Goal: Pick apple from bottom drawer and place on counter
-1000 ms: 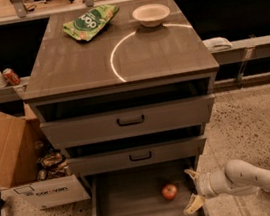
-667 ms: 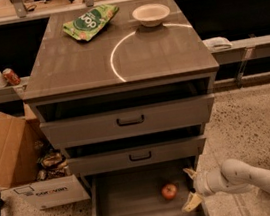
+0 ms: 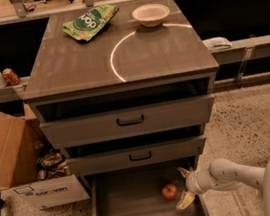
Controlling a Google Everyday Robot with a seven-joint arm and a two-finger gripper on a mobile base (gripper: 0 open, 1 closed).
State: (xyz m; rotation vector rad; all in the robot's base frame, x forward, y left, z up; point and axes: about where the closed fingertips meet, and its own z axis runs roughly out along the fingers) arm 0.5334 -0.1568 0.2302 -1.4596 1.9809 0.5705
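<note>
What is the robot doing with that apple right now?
Gripper open, in bottom drawer, just right of apple. Apple on drawer floor, not grasped. Nothing between them.

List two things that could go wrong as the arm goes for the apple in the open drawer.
1. The open gripper sits just right of the apple, not around it. A nudge from one finger could roll the apple across the bottom drawer's flat floor.
2. The middle drawer stands partly open just above, so the arm or the apple might clip its front on the way up.
</note>
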